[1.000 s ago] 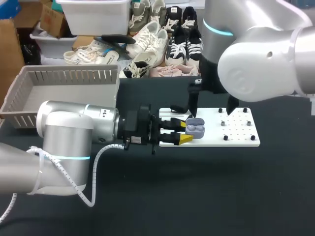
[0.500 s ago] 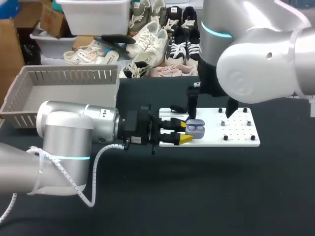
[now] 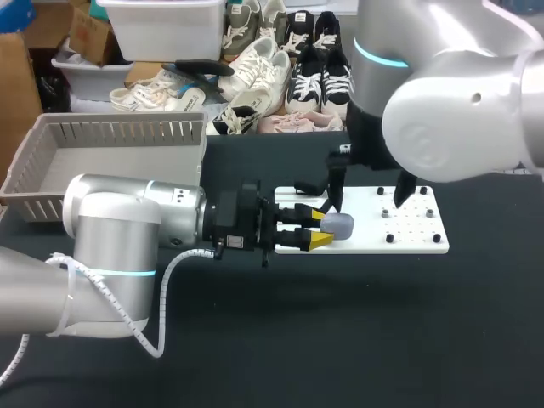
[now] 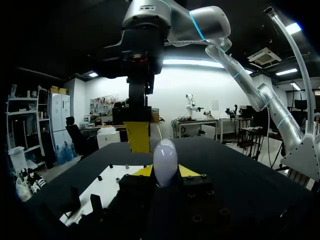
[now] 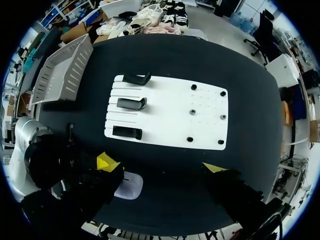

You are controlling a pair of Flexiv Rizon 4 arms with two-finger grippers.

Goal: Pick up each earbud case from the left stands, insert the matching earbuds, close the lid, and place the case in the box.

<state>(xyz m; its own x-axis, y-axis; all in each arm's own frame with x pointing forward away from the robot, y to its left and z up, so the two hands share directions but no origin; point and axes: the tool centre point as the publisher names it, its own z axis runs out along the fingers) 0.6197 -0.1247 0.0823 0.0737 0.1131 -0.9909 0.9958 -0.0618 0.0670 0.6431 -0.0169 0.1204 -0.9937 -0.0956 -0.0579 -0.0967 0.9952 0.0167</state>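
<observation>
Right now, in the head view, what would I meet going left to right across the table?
The grey basket → left gripper → closed earbud case held between its fingers → pegged end of the white board.

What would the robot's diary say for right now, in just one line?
left gripper: shut on earbud case | lid: closed | right gripper: open, close to case | box: case not yet in

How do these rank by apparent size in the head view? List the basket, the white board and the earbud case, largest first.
1. basket, largest
2. white board
3. earbud case, smallest by far
</observation>
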